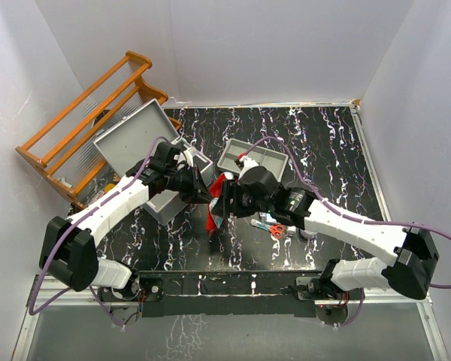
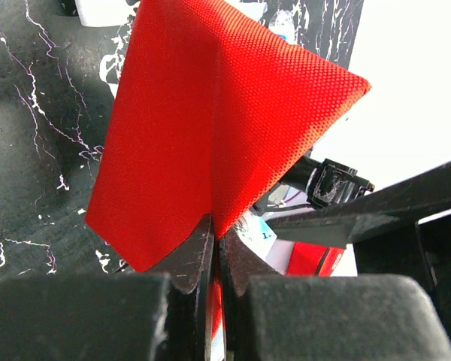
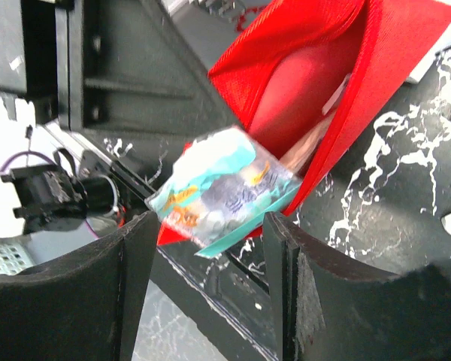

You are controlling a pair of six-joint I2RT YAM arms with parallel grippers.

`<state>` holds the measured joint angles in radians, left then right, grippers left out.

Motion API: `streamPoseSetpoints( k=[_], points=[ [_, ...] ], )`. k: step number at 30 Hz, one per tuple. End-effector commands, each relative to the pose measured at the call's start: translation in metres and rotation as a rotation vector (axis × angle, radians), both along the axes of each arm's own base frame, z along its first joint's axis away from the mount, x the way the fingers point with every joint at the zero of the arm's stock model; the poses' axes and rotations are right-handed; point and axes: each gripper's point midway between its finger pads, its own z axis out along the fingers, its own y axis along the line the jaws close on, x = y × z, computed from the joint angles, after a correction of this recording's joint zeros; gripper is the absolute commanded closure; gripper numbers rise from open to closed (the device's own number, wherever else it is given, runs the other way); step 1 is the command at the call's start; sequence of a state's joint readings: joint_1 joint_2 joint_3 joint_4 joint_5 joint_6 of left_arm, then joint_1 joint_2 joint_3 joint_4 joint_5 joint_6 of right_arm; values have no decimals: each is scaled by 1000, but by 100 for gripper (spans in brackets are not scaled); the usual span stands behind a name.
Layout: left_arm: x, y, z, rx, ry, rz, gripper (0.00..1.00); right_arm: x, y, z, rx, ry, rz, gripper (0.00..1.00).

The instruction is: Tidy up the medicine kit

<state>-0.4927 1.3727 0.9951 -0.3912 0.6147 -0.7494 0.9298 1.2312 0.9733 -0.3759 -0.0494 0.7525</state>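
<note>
- White-walled enclosure (image 1: pixel 248 45); a black, white-veined table (image 1: pixel 323 150) is set inside it.
- Medicine kit (image 1: pixel 161 208): grey metal case, placed at the left of the table, just beside the left arm. Its lid (image 1: pixel 128 143) is raised and tilted back to the left.
- Wooden rack (image 1: pixel 83 128): orange, found at the far left, behind the lid.
- Grey tray (image 1: pixel 264 143): shallow, two compartments, placed right of the kit, near the table's middle.
- Red pouch (image 2: pixel 210 113): woven fabric, held up off the table between the two arms, in front of the kit and tray.
- Left gripper (image 2: pixel 214 233): pinched tight on an edge of the pouch.
- Right gripper (image 3: pixel 210 226): fingers are spread, and a small teal, white and orange packet (image 3: pixel 222 195), blurred, is seen between their tips at the pouch's open mouth. Whether the packet is gripped cannot be told.
- Scissors (image 1: pixel 274 229): red-handled, laid on the table beside the right arm.
</note>
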Motion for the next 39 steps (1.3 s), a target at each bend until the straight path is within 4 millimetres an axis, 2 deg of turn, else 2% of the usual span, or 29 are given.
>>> streamPoseSetpoints(
  k=[1, 10, 16, 21, 29, 31, 34, 39],
  points=[
    [0, -2, -5, -9, 19, 8, 100, -2, 7, 22, -13, -65, 16, 43],
    [-2, -5, -1, -39, 13, -14, 100, 6, 22, 10, -97, -177, 14, 45],
    [-4, -8, 1, -62, 8, -33, 100, 12, 35, 21, -52, -300, 28, 49],
    [-6, -10, 4, -89, -3, -54, 100, 15, 34, 24, 6, -315, -19, 63],
    [-7, -11, 5, -103, -21, -71, 100, 15, 23, 17, 20, -282, -89, 91],
    [-7, -11, 12, -116, -59, -78, 100, 14, 21, 20, 38, -274, -96, 95],
    [-6, -10, 13, -117, -100, -86, 100, 9, 18, 30, 101, -253, -115, 97],
    [-5, -10, 15, -124, -143, -97, 100, -1, 10, 59, 264, -251, -141, 97]
  ],
)
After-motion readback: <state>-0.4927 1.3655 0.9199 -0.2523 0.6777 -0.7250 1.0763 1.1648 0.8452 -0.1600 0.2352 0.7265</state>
